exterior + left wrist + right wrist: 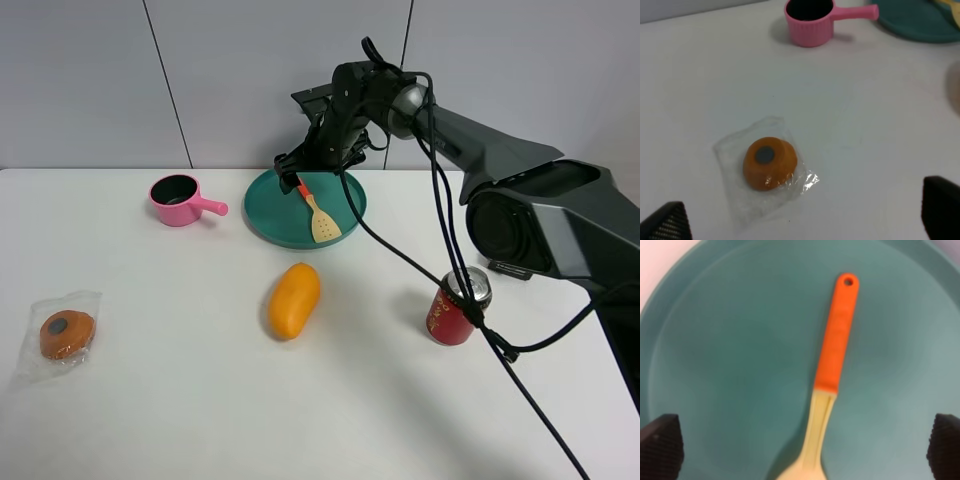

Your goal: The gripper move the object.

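Observation:
The toy spatula (318, 215) lies flat on the teal plate (268, 205) at the back middle, its beige slotted blade toward the front and its orange-red handle toward the back. My right gripper (298, 172) hovers over the handle end, open and empty. In the right wrist view the spatula (832, 360) lies on the plate (730, 365) straight below the gripper (802, 450), with a dark fingertip (660, 447) far out on each side of it. My left gripper (805, 217) is open and empty over the table; it does not show in the exterior view.
A pink toy pot (180, 200) stands left of the plate. An orange-yellow oval fruit (294, 300) lies in front of the plate. A red can (458, 308) stands at the right. A bagged orange pastry (66, 335) lies at front left, below my left gripper (770, 162).

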Available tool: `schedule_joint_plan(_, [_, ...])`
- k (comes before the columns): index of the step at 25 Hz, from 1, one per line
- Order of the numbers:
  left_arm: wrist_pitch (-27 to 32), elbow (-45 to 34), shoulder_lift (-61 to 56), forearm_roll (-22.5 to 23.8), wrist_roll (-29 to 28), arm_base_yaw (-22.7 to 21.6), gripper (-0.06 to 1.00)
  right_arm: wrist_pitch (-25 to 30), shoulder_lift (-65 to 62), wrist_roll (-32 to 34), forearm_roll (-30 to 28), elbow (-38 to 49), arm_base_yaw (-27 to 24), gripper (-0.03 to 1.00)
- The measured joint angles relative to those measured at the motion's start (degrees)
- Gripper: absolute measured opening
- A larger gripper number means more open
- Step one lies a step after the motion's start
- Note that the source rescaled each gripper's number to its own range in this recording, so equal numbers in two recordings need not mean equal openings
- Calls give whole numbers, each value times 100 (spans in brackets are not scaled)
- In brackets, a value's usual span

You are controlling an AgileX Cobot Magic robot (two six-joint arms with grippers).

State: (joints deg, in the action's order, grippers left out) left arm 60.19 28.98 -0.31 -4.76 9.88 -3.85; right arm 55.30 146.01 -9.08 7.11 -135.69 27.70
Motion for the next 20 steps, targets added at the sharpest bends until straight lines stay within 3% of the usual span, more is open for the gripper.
schedule_joint_plan(7, [0,0,0,0,0,0,100,1288,-634,-18,12,0,0,100])
schedule_joint_plan(20, [0,0,0,0,0,0,100,1421,-1910,106,-161,193,8,100])
